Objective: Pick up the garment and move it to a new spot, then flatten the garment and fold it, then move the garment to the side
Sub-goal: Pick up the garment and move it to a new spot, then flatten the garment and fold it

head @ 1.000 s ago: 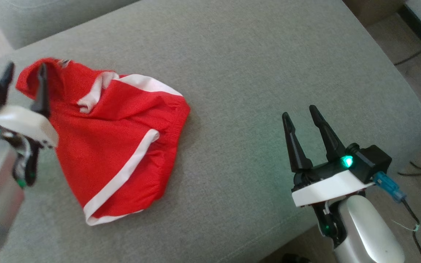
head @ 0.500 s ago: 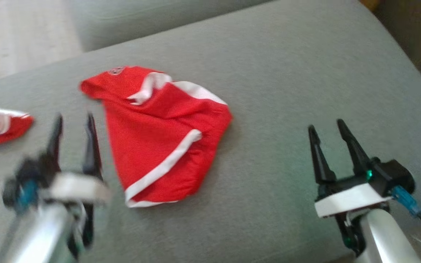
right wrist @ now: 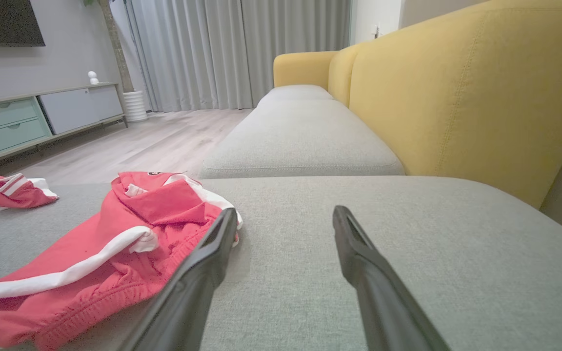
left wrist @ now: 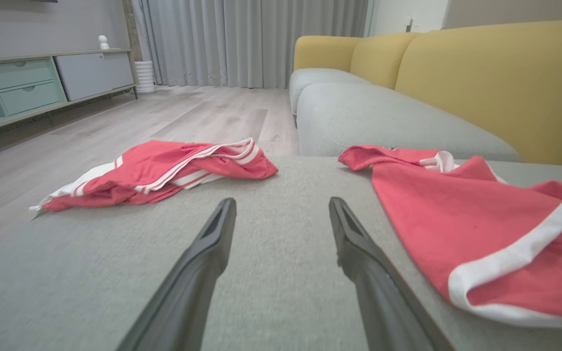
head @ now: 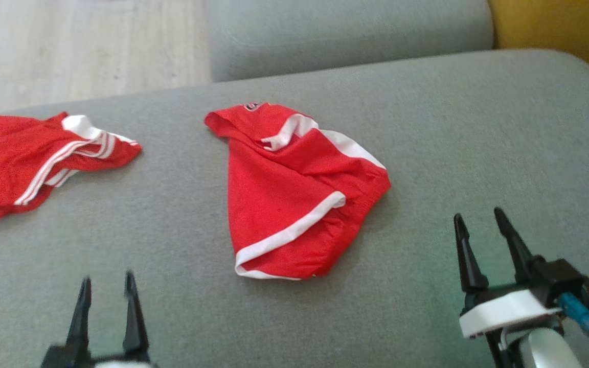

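Both my hands are empty, fingers apart. The left hand (head: 108,278) sits low at the near edge of the seat (head: 478,128), and the right hand (head: 479,214) is off to the right of the shorts (head: 299,194). Neither touches cloth. The shorts lie mid-seat in a loose, half-doubled heap, not yet flat, well apart from a second red garment (head: 34,158) by the left edge. I read that gap as working room. Parked like this, the hands flank the shorts, so I can reach either end.

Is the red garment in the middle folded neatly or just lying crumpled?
Crumpled: the middle garment lies bunched on the grey cushion, white trim overlapping unevenly.
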{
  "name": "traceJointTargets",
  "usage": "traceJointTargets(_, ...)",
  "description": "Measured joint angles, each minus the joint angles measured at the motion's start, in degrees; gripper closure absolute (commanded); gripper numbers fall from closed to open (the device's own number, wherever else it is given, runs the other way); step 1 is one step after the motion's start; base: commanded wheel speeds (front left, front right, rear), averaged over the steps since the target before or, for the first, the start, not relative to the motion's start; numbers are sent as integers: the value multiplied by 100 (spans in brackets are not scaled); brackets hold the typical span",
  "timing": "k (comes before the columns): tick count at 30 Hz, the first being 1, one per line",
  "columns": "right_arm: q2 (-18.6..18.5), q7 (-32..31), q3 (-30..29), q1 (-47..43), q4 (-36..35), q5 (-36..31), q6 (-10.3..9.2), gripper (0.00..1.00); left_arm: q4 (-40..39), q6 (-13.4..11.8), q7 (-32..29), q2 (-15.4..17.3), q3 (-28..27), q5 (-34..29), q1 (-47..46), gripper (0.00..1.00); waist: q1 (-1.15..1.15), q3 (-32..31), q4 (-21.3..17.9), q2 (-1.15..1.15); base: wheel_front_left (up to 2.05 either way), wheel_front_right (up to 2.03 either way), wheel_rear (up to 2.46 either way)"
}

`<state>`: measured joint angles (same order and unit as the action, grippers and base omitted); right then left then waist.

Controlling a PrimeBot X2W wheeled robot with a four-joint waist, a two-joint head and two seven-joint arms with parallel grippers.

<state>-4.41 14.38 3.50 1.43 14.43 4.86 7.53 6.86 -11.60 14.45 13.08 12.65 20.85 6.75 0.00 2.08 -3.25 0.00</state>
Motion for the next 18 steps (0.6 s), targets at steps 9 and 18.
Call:
traceJointTargets(9,105,-1,-79,-145,324,-45,0,0,27,564,0,-419,-673,-532,532,0,0,-196,242,0,0,0,0)
traceJointTargets(18,166,-1,-79,-215,465,-42,0,0,182,1069,-1,-703,-1037,-847,531,0,0,-192,205,0,0,0,0)
